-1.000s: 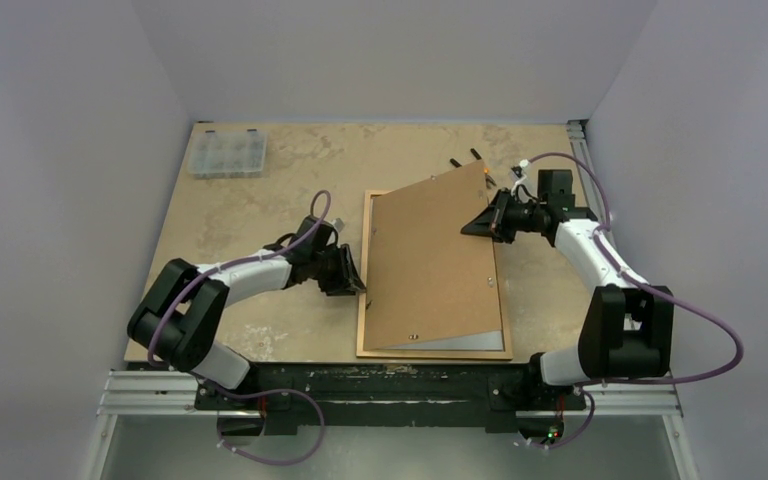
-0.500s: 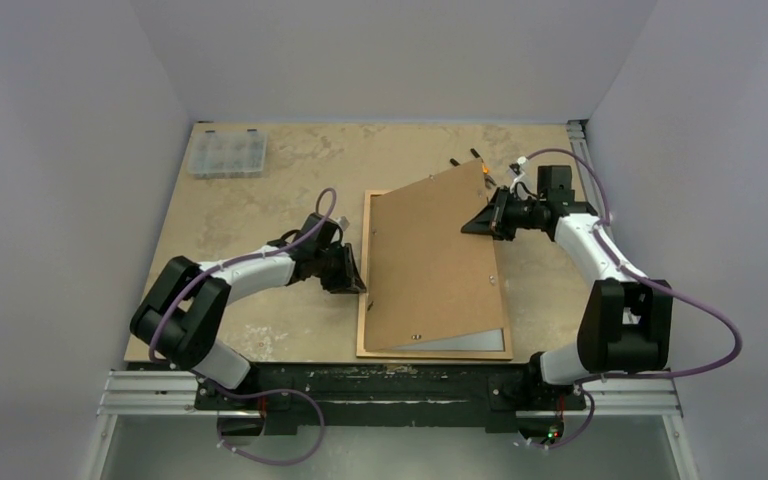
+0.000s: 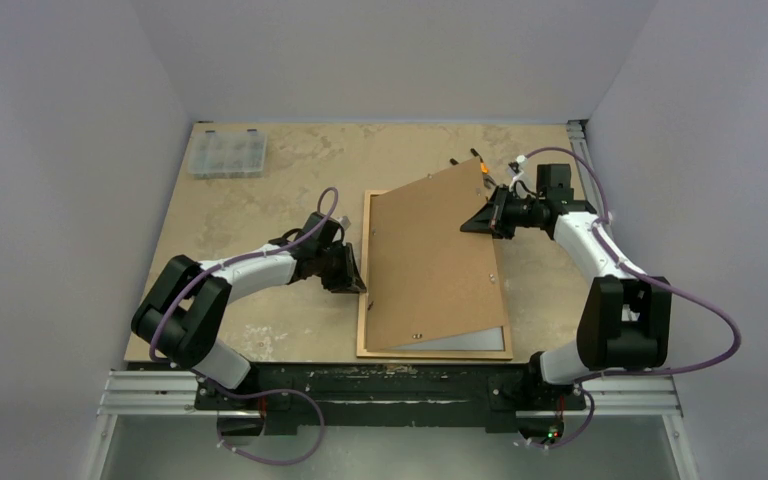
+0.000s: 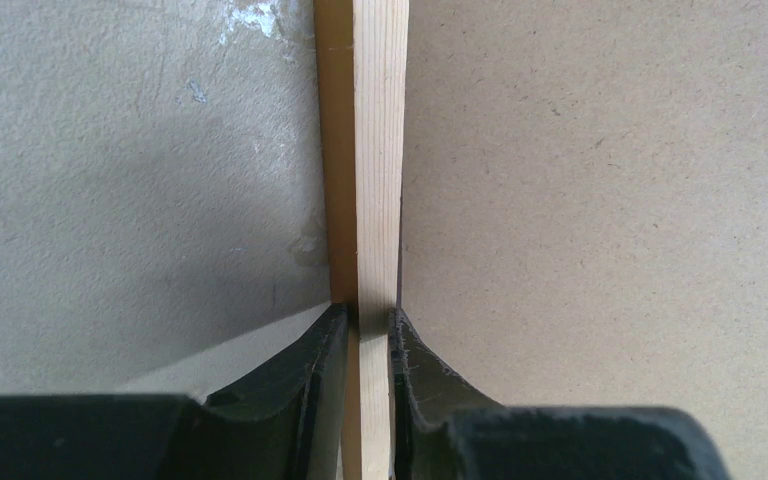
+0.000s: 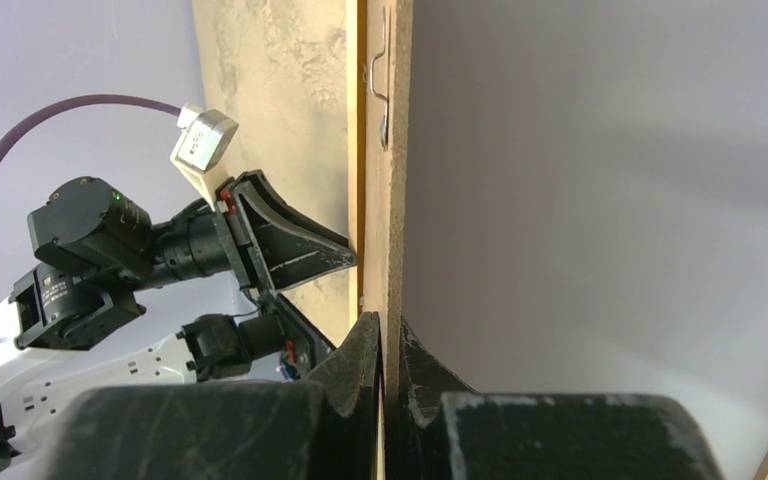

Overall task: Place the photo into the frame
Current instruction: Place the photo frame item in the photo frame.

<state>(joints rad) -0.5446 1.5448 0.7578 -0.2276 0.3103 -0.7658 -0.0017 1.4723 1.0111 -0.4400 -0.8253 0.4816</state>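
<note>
The backing panel (image 3: 430,262) lies askew over the frame (image 3: 363,305).

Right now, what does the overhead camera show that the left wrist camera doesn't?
Only overhead: the whole frame lying on the table, the right hand gripping the skewed brown backing panel by its right edge, and a clear parts box at the far left. Only the left wrist: the close detail of the left hand pinching the frame's wooden rail. Both: frame, panel, table.
</note>
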